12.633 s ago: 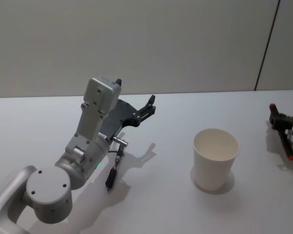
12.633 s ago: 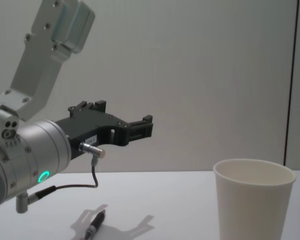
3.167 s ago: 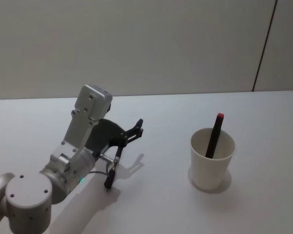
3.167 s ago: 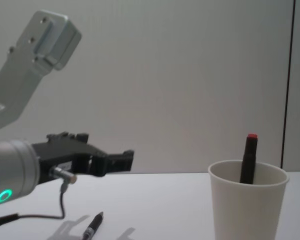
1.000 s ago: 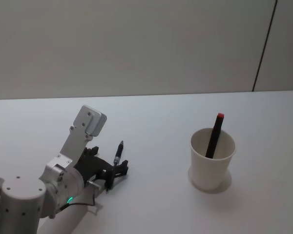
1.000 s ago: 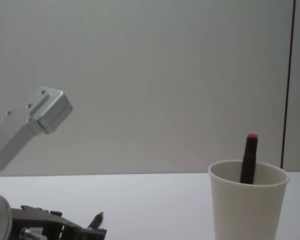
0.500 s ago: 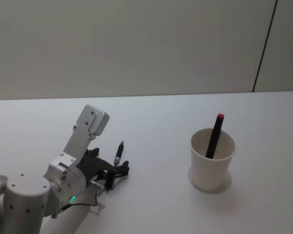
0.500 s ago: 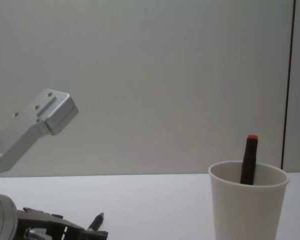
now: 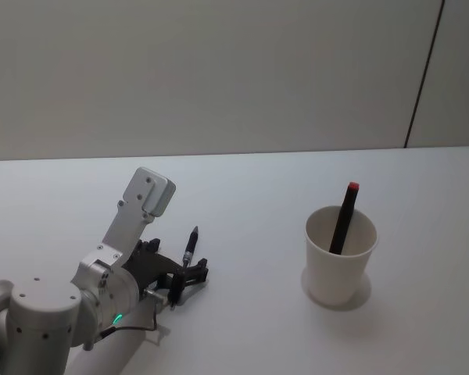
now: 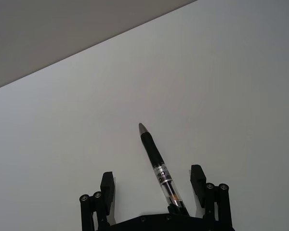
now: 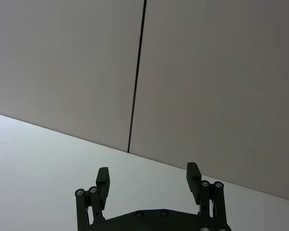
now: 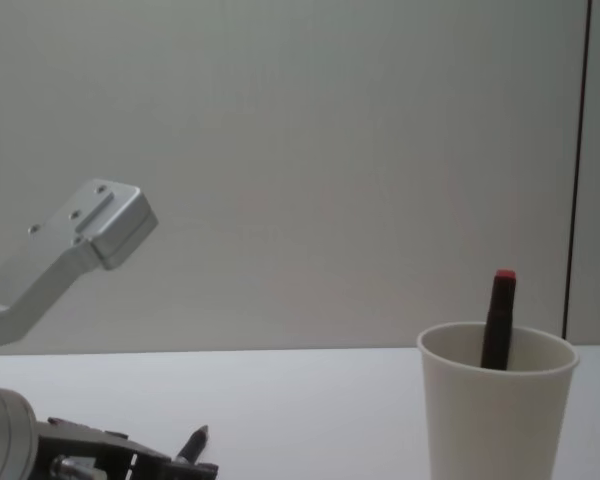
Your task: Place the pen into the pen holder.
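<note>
Left gripper (image 10: 152,179) sits low at the table (image 9: 250,336), jaws apart and holding nothing, one finger on either side of the black pen (image 10: 153,155), which lies flat with its tip pointing away. Recommended: close squarely across the barrel, keeping it centred so it cannot roll or pivot, then lift level. The pen holder (image 9: 340,262) stands upright well to the right and contains a red-capped pen (image 9: 345,215); enter from above, clear of it. Right gripper (image 11: 148,175) is parked, fingers spread, empty.
</note>
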Controlling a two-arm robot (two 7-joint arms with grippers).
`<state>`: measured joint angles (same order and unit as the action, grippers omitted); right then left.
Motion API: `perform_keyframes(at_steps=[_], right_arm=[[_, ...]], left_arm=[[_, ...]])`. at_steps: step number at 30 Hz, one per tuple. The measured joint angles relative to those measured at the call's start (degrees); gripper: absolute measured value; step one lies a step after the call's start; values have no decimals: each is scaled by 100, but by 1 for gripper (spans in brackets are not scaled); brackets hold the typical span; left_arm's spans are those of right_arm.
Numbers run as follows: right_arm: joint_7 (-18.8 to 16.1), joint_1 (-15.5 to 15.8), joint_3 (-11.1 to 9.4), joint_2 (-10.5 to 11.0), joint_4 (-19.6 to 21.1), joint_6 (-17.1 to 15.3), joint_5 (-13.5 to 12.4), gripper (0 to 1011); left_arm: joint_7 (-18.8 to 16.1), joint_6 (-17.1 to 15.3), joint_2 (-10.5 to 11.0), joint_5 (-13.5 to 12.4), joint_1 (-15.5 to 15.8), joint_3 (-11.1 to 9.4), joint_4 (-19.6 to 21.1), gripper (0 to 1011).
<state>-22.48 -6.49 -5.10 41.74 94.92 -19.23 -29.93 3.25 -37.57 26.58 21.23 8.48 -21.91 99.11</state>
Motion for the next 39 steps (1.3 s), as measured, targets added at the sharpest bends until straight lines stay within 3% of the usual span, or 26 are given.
perform_keyframes(at_steps=[7, 14, 23, 39], right_arm=[[0, 0, 0, 0, 0, 0, 0, 1002], [0, 0, 0, 0, 0, 0, 0, 1002], [0, 0, 0, 0, 0, 0, 0, 1002], [0, 0, 0, 0, 0, 0, 0, 1002]], left_arm=[[11, -20, -9, 24, 0, 0, 4, 912], [17, -34, -14, 29, 0, -3, 11, 725], [12, -45, -19, 30, 0, -1, 8, 585], [4, -50, -20, 27, 0, 5, 3, 436]])
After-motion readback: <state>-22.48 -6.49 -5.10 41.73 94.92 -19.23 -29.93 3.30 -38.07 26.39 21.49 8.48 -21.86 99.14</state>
